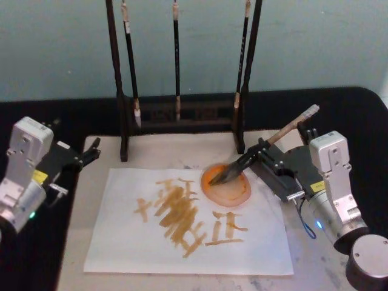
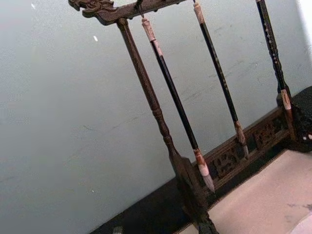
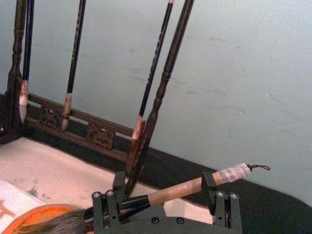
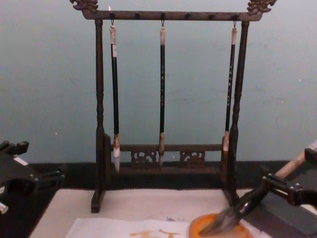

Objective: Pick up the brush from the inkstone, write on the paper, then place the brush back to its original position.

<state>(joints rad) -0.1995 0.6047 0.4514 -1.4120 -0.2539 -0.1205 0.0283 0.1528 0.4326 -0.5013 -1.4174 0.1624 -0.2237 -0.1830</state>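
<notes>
The brush (image 1: 267, 147) has a pale tan handle and a black lower section. My right gripper (image 1: 271, 151) is open with the brush resting in it at the right of the mat. It slants down to the left, and its dark bristles (image 1: 219, 177) lie in the round orange inkstone (image 1: 233, 193). In the right wrist view the handle (image 3: 175, 189) crosses my right gripper (image 3: 163, 192) and the bristles (image 3: 58, 223) reach the inkstone (image 3: 29, 217). The chest view shows the brush (image 4: 242, 204) over the inkstone (image 4: 198, 229). The white paper (image 1: 121, 242) bears orange-yellow strokes. My left gripper (image 1: 90, 153) is parked at the mat's left edge.
A dark wooden rack (image 1: 182, 115) stands behind the paper with three thin brushes hanging from it (image 4: 162, 89). The beige mat (image 1: 170, 148) lies on a black table (image 1: 351, 115). A pale wall is close behind.
</notes>
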